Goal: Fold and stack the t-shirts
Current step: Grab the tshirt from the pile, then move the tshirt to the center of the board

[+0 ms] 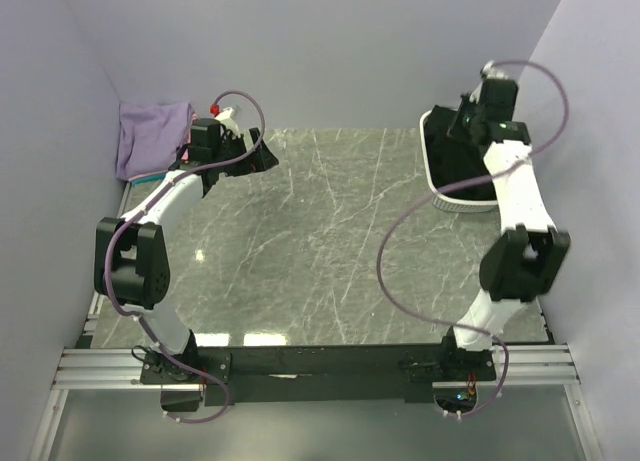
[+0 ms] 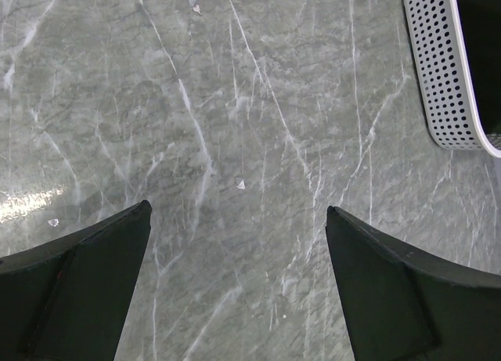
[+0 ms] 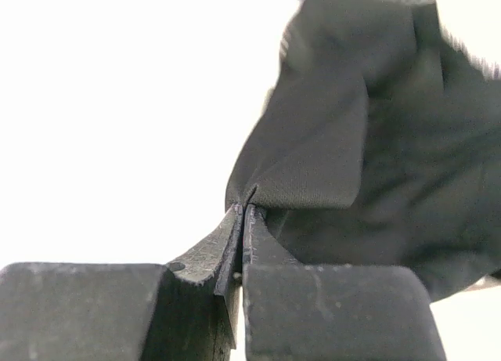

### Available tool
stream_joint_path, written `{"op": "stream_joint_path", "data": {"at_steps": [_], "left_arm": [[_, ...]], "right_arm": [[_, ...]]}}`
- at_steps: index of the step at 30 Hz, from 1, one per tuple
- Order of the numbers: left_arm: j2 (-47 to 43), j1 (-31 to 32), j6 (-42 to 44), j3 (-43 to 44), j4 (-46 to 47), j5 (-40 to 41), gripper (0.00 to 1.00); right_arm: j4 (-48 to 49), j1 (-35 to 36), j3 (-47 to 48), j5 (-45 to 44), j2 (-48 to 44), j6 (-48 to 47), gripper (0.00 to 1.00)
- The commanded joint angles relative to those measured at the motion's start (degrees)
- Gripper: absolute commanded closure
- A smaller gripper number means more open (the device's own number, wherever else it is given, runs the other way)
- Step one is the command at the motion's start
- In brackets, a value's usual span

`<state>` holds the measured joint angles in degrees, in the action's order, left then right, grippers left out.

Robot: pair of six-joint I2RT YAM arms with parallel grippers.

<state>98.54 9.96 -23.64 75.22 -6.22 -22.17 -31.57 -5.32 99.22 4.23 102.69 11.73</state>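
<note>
A loose black t-shirt [image 3: 368,142] hangs from my right gripper [image 3: 245,208], whose jaws are shut on a pinch of its cloth. In the top view the right gripper [image 1: 462,121] is over the white basket [image 1: 455,196] at the far right, with black cloth [image 1: 455,156] inside it. My left gripper [image 2: 239,212] is open and empty above the bare marble table [image 2: 235,102]; in the top view it [image 1: 262,153] is at the far left. A folded lavender t-shirt [image 1: 152,133] lies in the far left corner, with a pink edge under it.
The white perforated basket also shows at the upper right of the left wrist view [image 2: 450,71]. Lavender walls close in the table on the left, back and right. A metal rail [image 1: 320,366] runs along the near edge.
</note>
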Motion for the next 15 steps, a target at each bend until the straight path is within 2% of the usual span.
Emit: {"op": "stream_joint_path", "data": {"at_steps": [1, 3, 5, 8, 15], "left_arm": [[-2.8, 0.0, -0.6, 1.6, 2.7, -1.3, 0.01], [-3.4, 0.0, -0.9, 1.4, 2.8, -1.4, 0.01], [-3.8, 0.0, -1.0, 1.3, 2.9, -1.6, 0.01], [-4.6, 0.0, -1.1, 1.4, 2.5, -1.0, 0.01], [-8.4, 0.0, -1.7, -0.6, 2.7, 1.5, 0.01]], "right_arm": [[5.4, 2.1, 5.0, 7.3, -13.8, -2.2, 1.0], [5.6, 3.2, 6.2, 9.2, -17.9, -2.3, 1.0], [6.3, 3.8, 7.6, 17.1, -20.0, -1.6, 1.0], [7.4, 6.9, 10.4, 24.0, -24.0, -0.8, 1.0], [9.1, 16.8, 19.9, 44.4, -24.8, 2.2, 1.0]]}}
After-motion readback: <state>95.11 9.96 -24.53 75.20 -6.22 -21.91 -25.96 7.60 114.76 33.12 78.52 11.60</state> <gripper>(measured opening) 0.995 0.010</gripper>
